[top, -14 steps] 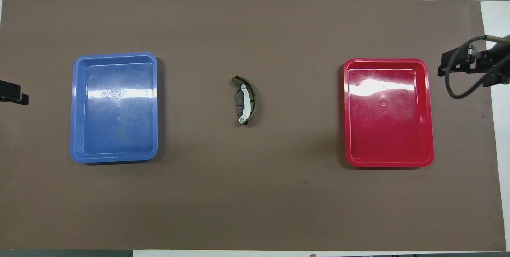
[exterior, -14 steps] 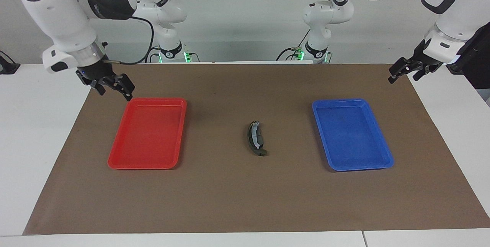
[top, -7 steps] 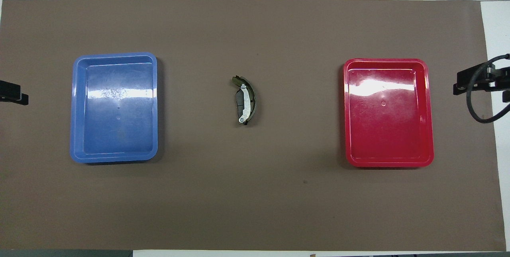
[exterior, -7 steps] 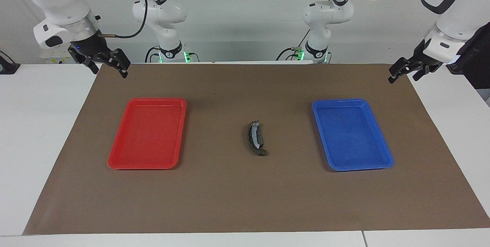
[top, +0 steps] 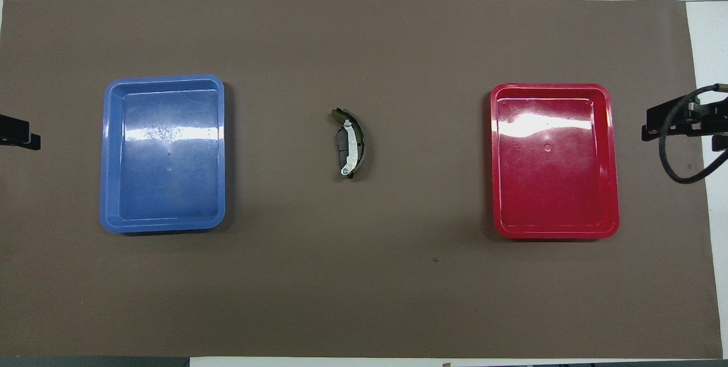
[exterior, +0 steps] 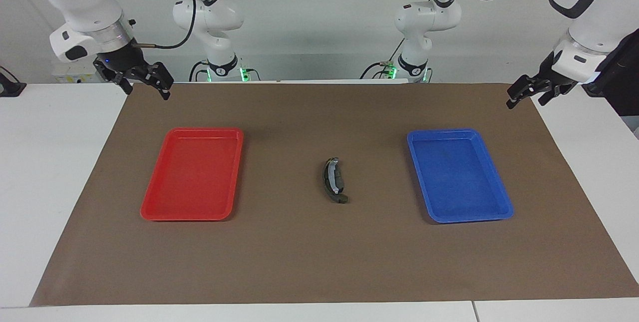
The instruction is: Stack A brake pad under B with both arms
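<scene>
Brake shoe B (exterior: 333,182) rests on the small brake pad (top: 341,148); we have raised our open-fingered right gripper (exterior: 147,81) clear, left gripper (exterior: 529,93) waiting, fingers apart.

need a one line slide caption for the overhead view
Crescent brake shoe lying on the small brake pad mid-mat, between blue tray and red tray.

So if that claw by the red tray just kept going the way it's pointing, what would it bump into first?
Probably the brown mat. The right gripper hangs over the mat's edge, pointing down and slightly toward the red tray, with nothing between; depth is hard to judge.
</scene>
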{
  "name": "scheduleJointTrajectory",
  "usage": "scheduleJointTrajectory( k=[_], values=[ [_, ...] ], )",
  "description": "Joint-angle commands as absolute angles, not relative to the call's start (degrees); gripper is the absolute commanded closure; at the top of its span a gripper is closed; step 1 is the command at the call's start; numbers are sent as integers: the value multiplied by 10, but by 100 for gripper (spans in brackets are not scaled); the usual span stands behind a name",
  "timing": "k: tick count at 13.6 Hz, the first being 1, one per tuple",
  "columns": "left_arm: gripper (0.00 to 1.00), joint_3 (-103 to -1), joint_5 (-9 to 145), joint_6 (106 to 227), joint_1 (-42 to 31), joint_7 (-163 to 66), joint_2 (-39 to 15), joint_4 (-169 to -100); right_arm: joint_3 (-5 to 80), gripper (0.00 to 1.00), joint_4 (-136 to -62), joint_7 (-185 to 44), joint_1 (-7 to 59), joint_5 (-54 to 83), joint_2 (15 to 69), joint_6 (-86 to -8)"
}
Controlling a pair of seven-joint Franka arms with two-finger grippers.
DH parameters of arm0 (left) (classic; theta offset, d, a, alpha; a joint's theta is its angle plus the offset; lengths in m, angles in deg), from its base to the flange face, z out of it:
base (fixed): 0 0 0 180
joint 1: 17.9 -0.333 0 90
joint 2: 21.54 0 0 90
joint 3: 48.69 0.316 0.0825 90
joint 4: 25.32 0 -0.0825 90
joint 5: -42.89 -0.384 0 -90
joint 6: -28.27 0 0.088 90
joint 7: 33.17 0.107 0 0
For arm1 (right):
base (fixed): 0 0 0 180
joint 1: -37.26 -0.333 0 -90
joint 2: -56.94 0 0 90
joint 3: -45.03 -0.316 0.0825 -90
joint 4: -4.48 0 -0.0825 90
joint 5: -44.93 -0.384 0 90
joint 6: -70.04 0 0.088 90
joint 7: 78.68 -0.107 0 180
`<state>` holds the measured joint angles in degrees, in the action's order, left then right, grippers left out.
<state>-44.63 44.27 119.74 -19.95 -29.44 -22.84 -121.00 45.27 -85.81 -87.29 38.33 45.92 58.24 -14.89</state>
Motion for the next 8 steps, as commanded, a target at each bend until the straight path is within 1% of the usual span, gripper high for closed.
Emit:
scheduleJointTrajectory(
  k=[1, 8],
  values=[
    [0, -449, 435, 1203, -204, -300, -243, -1225, 448, 0, -875, -855, 388, 459, 598, -149],
    [0, -449, 435, 1202, -204, -300, -243, -1225, 446, 0, -870, -812, 388, 467, 598, -150]
  ],
)
